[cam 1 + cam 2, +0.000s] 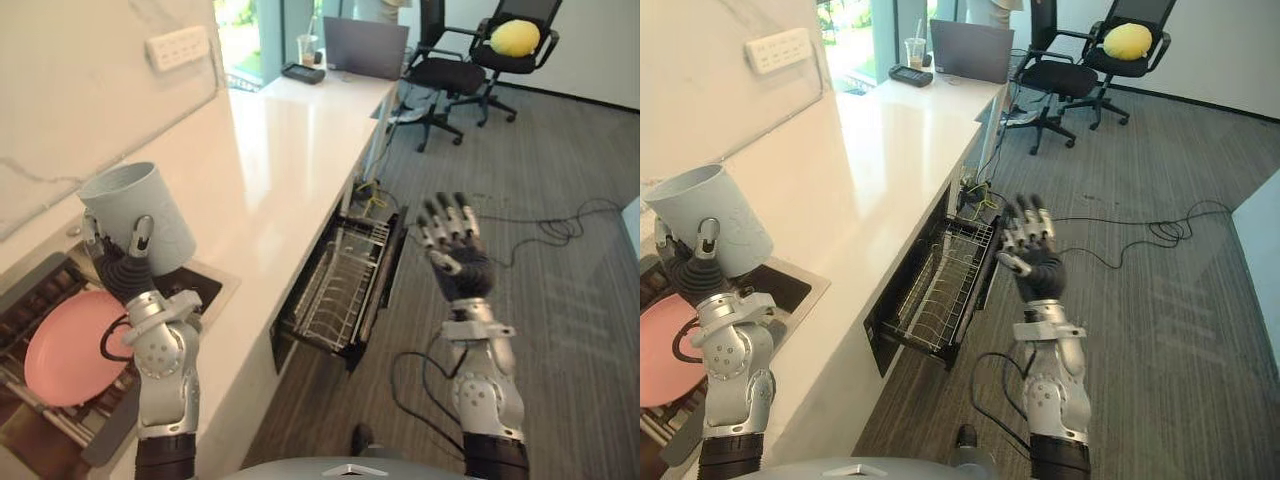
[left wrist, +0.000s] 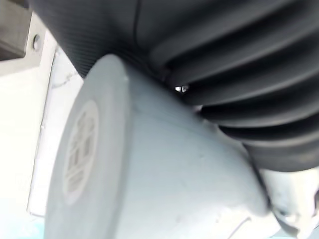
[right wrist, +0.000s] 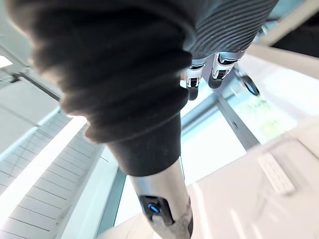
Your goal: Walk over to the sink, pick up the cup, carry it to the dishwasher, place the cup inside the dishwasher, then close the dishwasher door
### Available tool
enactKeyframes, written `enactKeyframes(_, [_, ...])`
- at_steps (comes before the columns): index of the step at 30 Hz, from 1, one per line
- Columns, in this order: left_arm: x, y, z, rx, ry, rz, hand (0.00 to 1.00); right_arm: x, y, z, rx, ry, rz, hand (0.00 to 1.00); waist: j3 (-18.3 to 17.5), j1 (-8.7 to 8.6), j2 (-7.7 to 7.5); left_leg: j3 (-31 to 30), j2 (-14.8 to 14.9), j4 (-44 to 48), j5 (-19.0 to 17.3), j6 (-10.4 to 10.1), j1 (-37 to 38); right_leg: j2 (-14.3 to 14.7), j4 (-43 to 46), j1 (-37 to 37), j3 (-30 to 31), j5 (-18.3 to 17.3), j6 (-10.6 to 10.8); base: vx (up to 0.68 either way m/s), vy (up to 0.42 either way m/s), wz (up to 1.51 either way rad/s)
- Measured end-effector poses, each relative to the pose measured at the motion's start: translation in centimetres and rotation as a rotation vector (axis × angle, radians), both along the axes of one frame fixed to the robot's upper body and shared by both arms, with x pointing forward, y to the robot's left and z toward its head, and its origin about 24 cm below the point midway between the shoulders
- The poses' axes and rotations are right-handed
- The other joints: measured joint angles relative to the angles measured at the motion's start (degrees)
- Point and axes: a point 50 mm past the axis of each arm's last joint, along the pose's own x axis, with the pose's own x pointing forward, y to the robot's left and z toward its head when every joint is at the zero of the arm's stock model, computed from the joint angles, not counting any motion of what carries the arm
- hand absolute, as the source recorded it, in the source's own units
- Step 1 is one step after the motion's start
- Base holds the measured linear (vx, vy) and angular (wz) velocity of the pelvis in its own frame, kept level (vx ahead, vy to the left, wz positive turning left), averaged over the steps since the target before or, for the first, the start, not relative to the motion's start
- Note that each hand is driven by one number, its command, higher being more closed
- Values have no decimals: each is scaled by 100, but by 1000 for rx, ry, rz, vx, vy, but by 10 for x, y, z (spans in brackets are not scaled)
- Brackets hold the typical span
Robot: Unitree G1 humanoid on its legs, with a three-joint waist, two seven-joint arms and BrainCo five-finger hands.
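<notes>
- Left eye view: you have the pale blue cup (image 1: 140,215) gripped in the left hand (image 1: 125,268), thumb and fingers curled round its lower wall. It is held slightly tilted above the sink (image 1: 205,285).
- A pink plate (image 1: 72,348) lies in that sink, below the cup.
- Your right hand (image 1: 458,262) is raised over the floor, fingers straight and spread, holding nothing.
- Between the 2 hands, the dishwasher (image 1: 383,275) stands open under the white counter (image 1: 285,150), its wire rack (image 1: 338,275) pulled out.
- Left wrist view: the cup's base shows close against the hand.
</notes>
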Motion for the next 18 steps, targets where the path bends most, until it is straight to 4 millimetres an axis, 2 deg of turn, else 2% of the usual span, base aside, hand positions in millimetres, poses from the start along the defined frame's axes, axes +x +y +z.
enactKeyframes(2, [0,-1,-3,48,27,34,100,3,17,0,7,10,100,0,27,89,-22,-23,-15,14,1,-2,-7,-29,0,32,-139,18,-9,-25,33,6])
enactKeyframes(6, [0,-8,-5,190,58,140,100,8,40,7,69,3,233,0,39,115,3,-116,8,12,21,-34,-68,-17,2,-5,-244,65,50,47,-11,12])
enactKeyframes(11, [5,-27,-13,365,109,204,100,6,57,5,102,33,351,0,46,96,29,-225,25,11,24,-31,-135,-29,14,24,-522,92,36,4,-14,7])
enactKeyframes(18, [9,-43,-9,499,62,296,100,2,81,1,138,88,465,0,46,127,28,-412,-115,-8,127,35,-271,-202,22,17,-820,211,-8,-39,-5,17])
